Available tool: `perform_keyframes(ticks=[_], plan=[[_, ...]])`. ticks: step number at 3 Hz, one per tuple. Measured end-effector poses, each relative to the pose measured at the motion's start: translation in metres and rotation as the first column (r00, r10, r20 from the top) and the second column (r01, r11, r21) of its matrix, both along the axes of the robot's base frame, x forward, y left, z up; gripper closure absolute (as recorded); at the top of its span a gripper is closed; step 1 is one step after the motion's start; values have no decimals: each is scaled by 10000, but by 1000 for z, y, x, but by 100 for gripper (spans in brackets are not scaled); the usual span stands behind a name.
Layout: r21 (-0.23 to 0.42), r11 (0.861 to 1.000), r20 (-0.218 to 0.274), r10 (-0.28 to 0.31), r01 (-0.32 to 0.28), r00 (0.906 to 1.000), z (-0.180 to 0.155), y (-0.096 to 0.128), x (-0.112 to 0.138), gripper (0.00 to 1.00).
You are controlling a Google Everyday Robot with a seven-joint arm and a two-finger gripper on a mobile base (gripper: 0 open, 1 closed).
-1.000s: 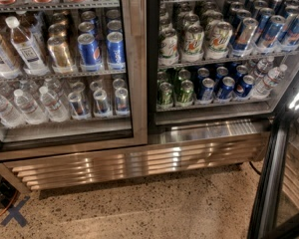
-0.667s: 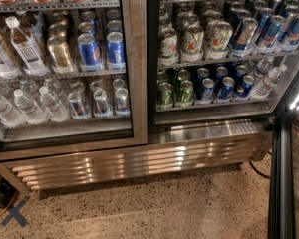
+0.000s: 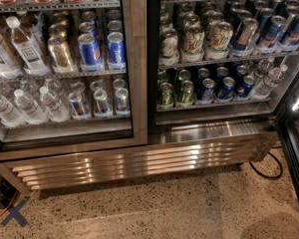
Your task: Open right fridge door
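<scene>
- Gripper: not in view, so its position can only be given as outside the frame. Its opening and any hold cannot be told.
- Floor (image 3: pixel 154 208): speckled and bare in front of the cabinet, with a blue cross mark (image 3: pixel 14 212) at lower left.
- Right fridge door (image 3: pixel 295 151): stands at the right edge of the frame, swung out from the cabinet toward the camera. It is seen nearly edge-on, with only its lower part visible.
- Orientation: the long axis is vertical. The pane faces left, across the front of the fridge (hinge side judged to be at the cabinet's right corner).
- Vent grille (image 3: pixel 139 163): runs below both compartments.
- Right compartment: the cans (image 3: pixel 209 36) show with no pane in front.
- Left door (image 3: pixel 132 59): closed.
- Progress: the opening is judged essentially done. What remains, at most, is widening the swing and clearing the arm.
</scene>
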State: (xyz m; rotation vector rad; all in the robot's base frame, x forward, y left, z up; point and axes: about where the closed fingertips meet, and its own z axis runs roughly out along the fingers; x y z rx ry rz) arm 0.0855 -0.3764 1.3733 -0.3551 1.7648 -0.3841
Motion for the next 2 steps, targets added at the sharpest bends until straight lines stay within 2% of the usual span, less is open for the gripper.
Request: perform_keyframes(ticks=[1, 2], plan=[[-14, 9982, 137, -598, 598, 9981, 4, -9, -18, 0], [-15, 9982, 138, -598, 598, 9981, 4, -9, -18, 0]])
